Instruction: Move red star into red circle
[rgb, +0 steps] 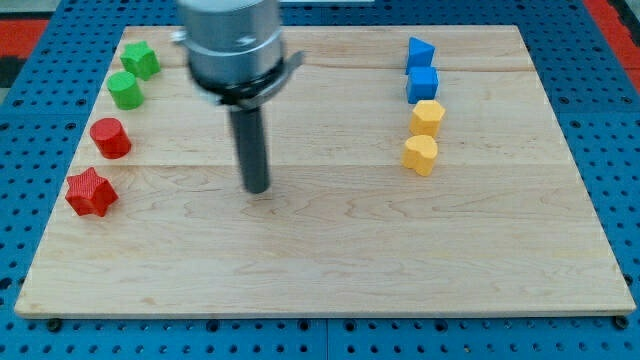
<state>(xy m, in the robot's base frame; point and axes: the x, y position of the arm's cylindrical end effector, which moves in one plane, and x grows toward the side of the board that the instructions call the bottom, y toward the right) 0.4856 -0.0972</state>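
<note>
The red star (90, 192) lies near the board's left edge. The red circle (110, 137) sits just above it and slightly to the right, with a small gap between them. My tip (257, 188) rests on the board well to the right of the red star, at about the same height in the view. It touches no block.
A green star-like block (140, 60) and a green round block (126, 90) sit at the upper left. At the right, a blue triangle-like block (420, 52), a blue cube (422, 84), a yellow hexagon (427, 117) and a yellow heart-like block (421, 154) form a column. The wooden board (330, 270) lies on a blue surface.
</note>
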